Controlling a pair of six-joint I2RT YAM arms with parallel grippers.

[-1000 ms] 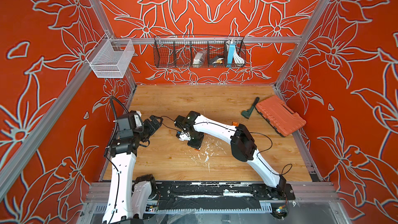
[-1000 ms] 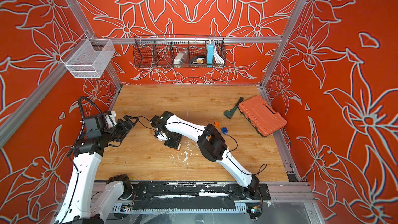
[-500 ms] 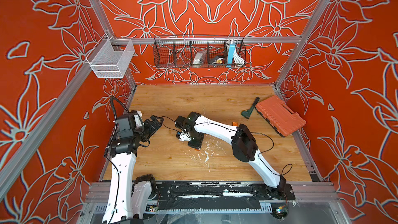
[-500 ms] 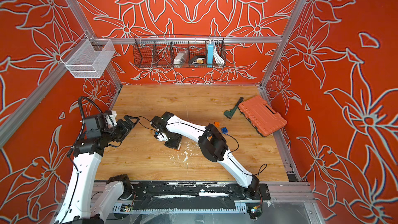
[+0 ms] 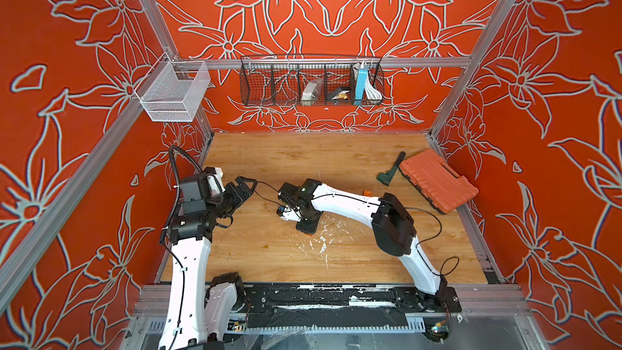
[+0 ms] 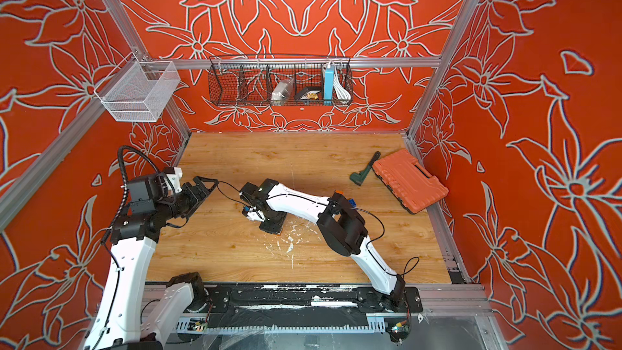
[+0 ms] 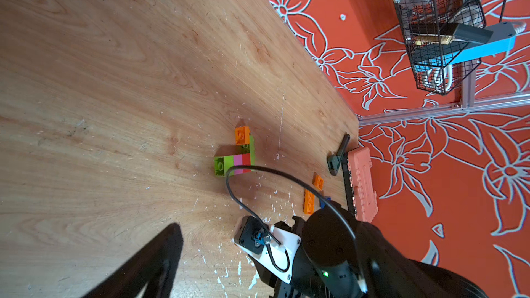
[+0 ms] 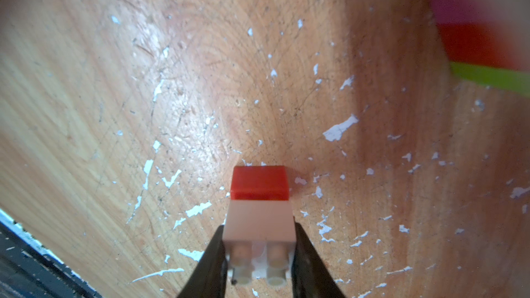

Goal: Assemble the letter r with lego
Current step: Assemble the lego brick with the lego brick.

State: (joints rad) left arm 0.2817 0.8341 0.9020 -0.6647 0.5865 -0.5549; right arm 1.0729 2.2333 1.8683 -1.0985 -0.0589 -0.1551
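You are working on a pale wood-grain tabletop (image 5: 303, 156), scratched and scattered with white paint flecks (image 5: 323, 247), thickest near its middle; orange-red walls printed with pale outlined flowers (image 5: 303, 11) close it in on three sides, framed by aluminium rails (image 5: 420, 62); a black wire basket (image 5: 311, 80) hangs on the back wall, a white mesh basket (image 5: 173, 92) hangs at the left-hand corner, and a black base rail (image 5: 319, 297) runs along the front. Your right gripper (image 8: 259, 242) points down at the middle of the table, its jaws pinching a white studded brick (image 8: 259, 222) by its sides, with a red brick (image 8: 259, 182) joined to the end nearer the wood; whether that red end touches the surface you cannot tell. Your left gripper (image 5: 249, 183) hovers over the left side, jaws spread with nothing between them. The part-built lego figure (image 7: 235, 159) lies flat on the wood: a row of lime green, pink and red bricks, with a lime green and an orange brick turning off at one end; towards the case lie two loose orange bricks (image 7: 309, 202) and a small blue brick (image 7: 324, 200). An orange-red ribbed plastic case (image 5: 437, 180) sits at the right edge, with a dark green tool (image 5: 390, 170) just beside it.
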